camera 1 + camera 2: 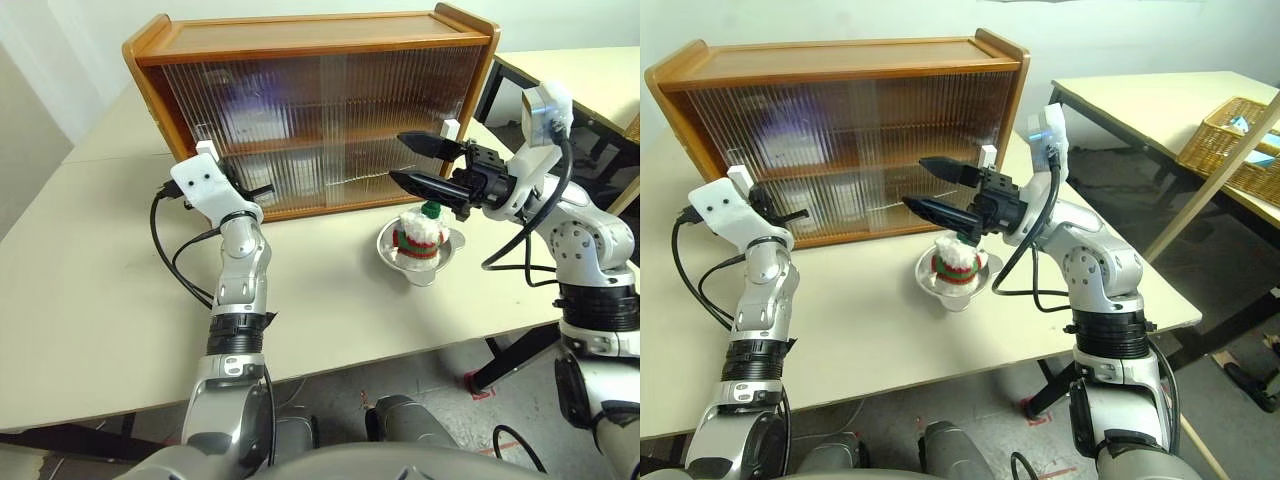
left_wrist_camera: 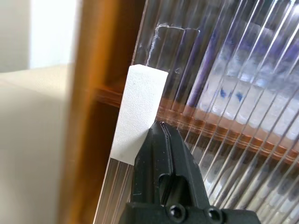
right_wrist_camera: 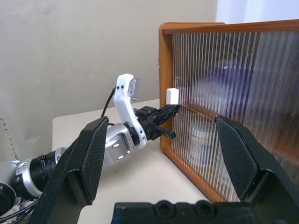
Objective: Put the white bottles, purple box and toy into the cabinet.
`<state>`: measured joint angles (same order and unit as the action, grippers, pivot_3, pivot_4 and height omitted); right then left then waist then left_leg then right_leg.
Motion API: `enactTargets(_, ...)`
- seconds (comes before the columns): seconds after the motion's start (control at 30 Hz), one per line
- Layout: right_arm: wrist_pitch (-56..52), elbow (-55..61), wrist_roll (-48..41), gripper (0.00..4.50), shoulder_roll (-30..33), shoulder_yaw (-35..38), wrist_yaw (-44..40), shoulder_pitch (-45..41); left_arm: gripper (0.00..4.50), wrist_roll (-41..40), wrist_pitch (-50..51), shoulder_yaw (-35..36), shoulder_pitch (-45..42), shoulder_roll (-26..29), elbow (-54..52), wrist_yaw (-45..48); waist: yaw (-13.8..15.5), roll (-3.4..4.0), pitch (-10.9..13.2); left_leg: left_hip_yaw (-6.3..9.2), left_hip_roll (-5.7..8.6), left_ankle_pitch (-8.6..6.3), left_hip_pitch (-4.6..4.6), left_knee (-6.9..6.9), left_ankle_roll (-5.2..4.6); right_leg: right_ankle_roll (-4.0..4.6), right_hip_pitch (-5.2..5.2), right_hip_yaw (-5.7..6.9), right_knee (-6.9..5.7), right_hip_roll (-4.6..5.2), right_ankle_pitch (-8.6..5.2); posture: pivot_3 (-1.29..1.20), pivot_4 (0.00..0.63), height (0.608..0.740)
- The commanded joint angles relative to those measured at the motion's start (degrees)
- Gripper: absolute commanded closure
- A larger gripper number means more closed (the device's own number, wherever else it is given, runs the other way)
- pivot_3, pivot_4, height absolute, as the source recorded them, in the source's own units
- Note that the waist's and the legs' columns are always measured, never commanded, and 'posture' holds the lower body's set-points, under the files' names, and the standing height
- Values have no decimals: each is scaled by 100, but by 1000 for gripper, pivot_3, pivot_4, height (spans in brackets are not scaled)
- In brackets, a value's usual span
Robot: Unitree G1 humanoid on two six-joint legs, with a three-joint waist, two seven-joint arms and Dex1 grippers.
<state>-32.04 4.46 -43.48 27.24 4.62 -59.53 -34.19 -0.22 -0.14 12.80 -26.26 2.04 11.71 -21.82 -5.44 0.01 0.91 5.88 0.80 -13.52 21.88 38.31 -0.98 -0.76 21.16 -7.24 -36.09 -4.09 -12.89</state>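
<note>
1. Nearest of all is the toy, sitting upright in a silver metal bowl on the cream table, its green hat pointing up; bare tabletop lies all round the bowl, out to the near edge.
2. Just above the toy hangs the right gripper, its two black fingers spread wide and gripping nothing, aimed sideways across the cabinet front.
3. Behind stands the cabinet, long side running across the table, both ribbed sliding doors drawn across its front.
4. Through the ribbing, a purple blur and a pale white-and-blue shape show on the shelves, too smeared to name for certain.
5. At the cabinet's left end, the left gripper has its fingers pressed together, tips against the white handle block beside the wooden side post, with nothing clasped between them.
6. That forearm rises steeply from the near edge, wrist bent toward the door.
</note>
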Motion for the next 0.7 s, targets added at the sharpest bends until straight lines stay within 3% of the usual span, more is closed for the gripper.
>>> enactTargets(0.03,70,-21,92,0,-12,-73,-46,-77,4472,46,-35,83,52,44,22,-63,42,0,0,1,0,-1,0,-2,1,1,1,-1,0,0,-1,-89,0,740)
enactTargets(0.3,74,-37,109,0,-22,-72,-69,-88,4472,-117,-101,5,79,13,-26,231,93,0,0,-5,-1,-3,-1,-18,5,14,5,0,-1,0,-8,-88,0,740)
enactTargets(0.4,82,-46,109,0,-18,-71,-70,-90,4472,-854,-221,-333,125,-95,-257,1543,131,-1,0,-6,0,-3,-1,-20,5,17,4,3,-2,-1,-10,-88,0,740)
enactTargets(0.5,91,-53,116,0,-21,-78,-68,-89,3846,-1513,-209,-739,297,-87,-681,2899,213,-2,0,1,-1,-7,1,-19,12,19,4,0,-4,3,-11,-88,0,740)
enactTargets(0.7,100,-74,116,0,-10,-71,-67,-88,1734,-2618,206,-938,421,329,-1228,4697,230,-2,0,18,-12,-25,2,-18,30,28,7,-6,-4,7,-18,-87,0,740)
